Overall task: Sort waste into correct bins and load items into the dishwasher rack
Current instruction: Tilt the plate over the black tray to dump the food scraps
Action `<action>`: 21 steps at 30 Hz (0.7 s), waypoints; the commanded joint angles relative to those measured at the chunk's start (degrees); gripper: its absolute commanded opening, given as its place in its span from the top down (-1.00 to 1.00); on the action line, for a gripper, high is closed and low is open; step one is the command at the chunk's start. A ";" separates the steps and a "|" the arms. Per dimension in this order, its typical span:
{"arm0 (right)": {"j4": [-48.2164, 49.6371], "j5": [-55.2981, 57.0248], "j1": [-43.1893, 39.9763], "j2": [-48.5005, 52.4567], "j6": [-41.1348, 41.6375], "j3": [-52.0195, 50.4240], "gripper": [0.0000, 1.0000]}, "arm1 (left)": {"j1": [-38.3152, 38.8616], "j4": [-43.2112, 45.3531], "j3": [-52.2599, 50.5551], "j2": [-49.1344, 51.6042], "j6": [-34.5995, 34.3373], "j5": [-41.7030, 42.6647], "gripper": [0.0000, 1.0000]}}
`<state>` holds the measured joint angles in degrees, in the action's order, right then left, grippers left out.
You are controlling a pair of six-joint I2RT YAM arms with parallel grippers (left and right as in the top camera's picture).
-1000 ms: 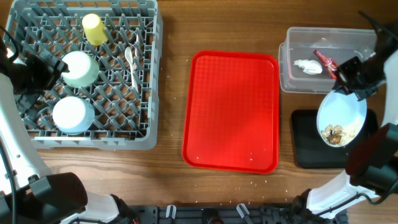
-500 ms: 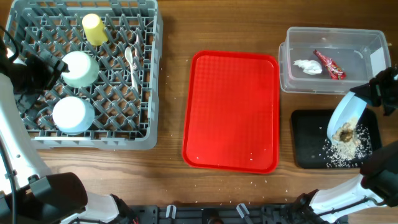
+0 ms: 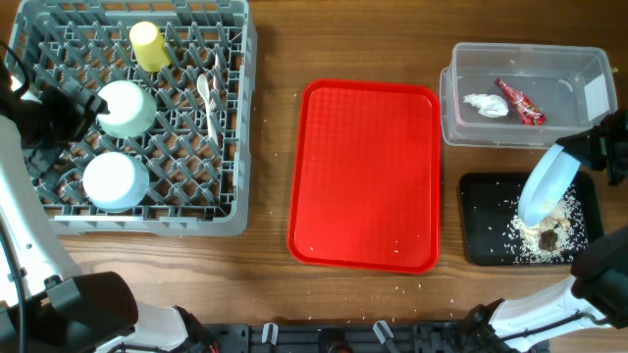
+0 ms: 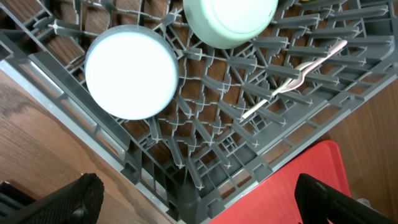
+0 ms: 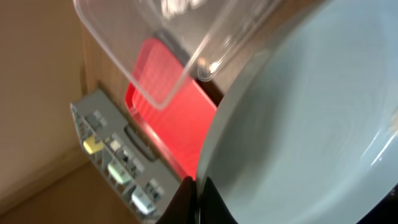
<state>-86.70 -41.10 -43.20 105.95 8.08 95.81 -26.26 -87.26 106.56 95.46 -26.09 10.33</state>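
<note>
My right gripper [image 3: 587, 149] is shut on the rim of the large pale plate [image 3: 546, 186], held steeply tilted over the black tray [image 3: 483, 235]; the plate fills the right wrist view [image 5: 311, 124]. Brownish food scraps with white crumbs [image 3: 549, 235] lie in the black tray. The clear tub [image 3: 461, 108] holds the red wrapper [image 3: 518, 101] and white napkin [image 3: 486, 104]. The grey rack [image 3: 235, 118] holds the yellow cup [image 3: 148, 45], mint-green bowl [image 3: 126, 108], light blue bowl [image 3: 115, 180] and white fork [image 3: 208, 98]. My left gripper [image 4: 193, 199] is open above the rack's corner.
The flat red serving tray [image 3: 365, 175] lies on the wooden table between rack and bins, with nothing on it. The left arm [image 3: 44, 118] reaches over the rack's left wall. Loose crumbs lie on the table by the black tray.
The plate tipped from nearly flat to steeply tilted, and the food scraps slid off it into the black tray. The left arm has not moved.
</note>
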 commanded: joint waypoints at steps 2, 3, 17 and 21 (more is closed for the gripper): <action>1.84 5.64 -0.52 -0.39 5.66 0.13 0.92 | -0.26 -0.02 0.37 -0.11 -0.52 0.07 -1.00; 1.18 -3.41 -0.76 -0.52 -4.94 0.13 0.92 | -0.26 -0.02 0.37 -0.11 -0.52 0.07 -1.00; -3.98 -14.49 -2.86 -0.42 1.09 0.07 0.92 | -0.26 -0.02 0.37 -0.11 -0.52 0.07 -1.00; -5.51 -11.37 -2.84 -0.63 0.04 0.07 0.92 | -0.26 -0.02 0.37 -0.11 -0.52 0.07 -1.00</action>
<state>-91.33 -53.74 -46.09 105.93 6.83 95.77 -26.28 -87.26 106.56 95.46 -26.09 10.33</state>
